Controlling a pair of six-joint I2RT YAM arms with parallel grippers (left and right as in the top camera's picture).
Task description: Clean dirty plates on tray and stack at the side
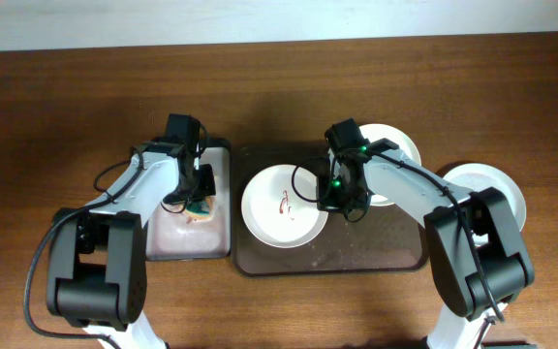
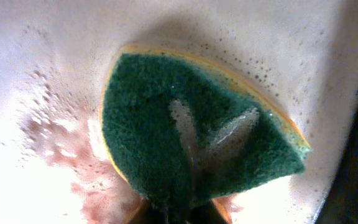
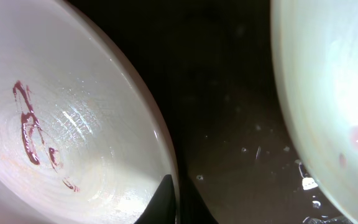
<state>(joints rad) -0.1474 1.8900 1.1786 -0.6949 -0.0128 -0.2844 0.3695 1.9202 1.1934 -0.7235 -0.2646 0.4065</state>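
Note:
A white plate (image 1: 281,206) with a red smear at its centre lies at the left of the dark brown tray (image 1: 376,260). My right gripper (image 1: 343,201) is shut on this plate's right rim; in the right wrist view the fingers (image 3: 176,202) straddle the rim of the smeared plate (image 3: 73,124). A second plate (image 1: 398,143) lies at the tray's back right, part hidden by my right arm, with a faint red mark (image 3: 328,93). A third plate (image 1: 504,190) lies on the table right of the tray. My left gripper (image 1: 195,201) is shut on a green sponge (image 2: 191,124).
The sponge has a yellow underside and hangs over a smaller black-rimmed tray (image 1: 187,237) with a pale pink, foamy inside (image 2: 36,124), left of the brown tray. Water drops lie on the brown tray floor (image 3: 229,155). The wooden table (image 1: 66,97) surrounds both trays.

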